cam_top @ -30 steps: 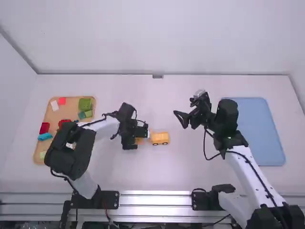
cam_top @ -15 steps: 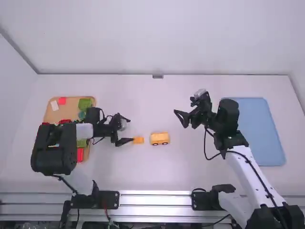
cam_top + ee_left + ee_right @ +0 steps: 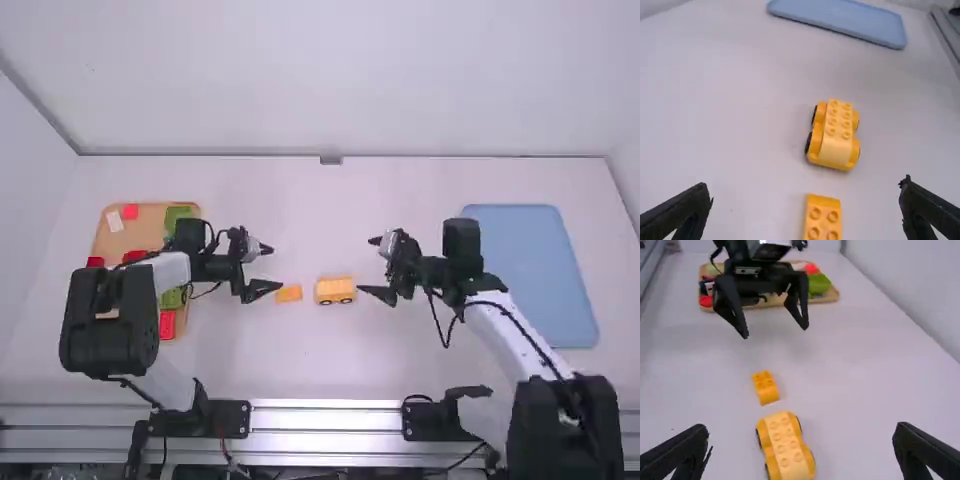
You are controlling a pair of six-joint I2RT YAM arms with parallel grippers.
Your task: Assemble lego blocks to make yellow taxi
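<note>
Well, the yellow car base (image 3: 335,291) lies near mid-table, long axis roughly along the near edge of the table (image 3: 340,365), though its front is hard to tell. It sits between left gripper (image 3: 276,268) and right gripper (image 3: 366,265), both wide; the yellow block (image 3: 289,294) is nearer the left.

A wheeled base (image 3: 335,290) stands near the middle of the surface (image 3: 320,365), a small block (image 3: 289,294) just to its left, the two apart. At far left lies a tray (image 3: 148,222) holding loose blocks (image 3: 130,211), some at its far end and others toward its near end; the left arm (image 3: 172,268) extends above it. Well to the right of the base, a second tray (image 3: 530,270) lies flat beyond the right arm (image 3: 500,325).
</note>
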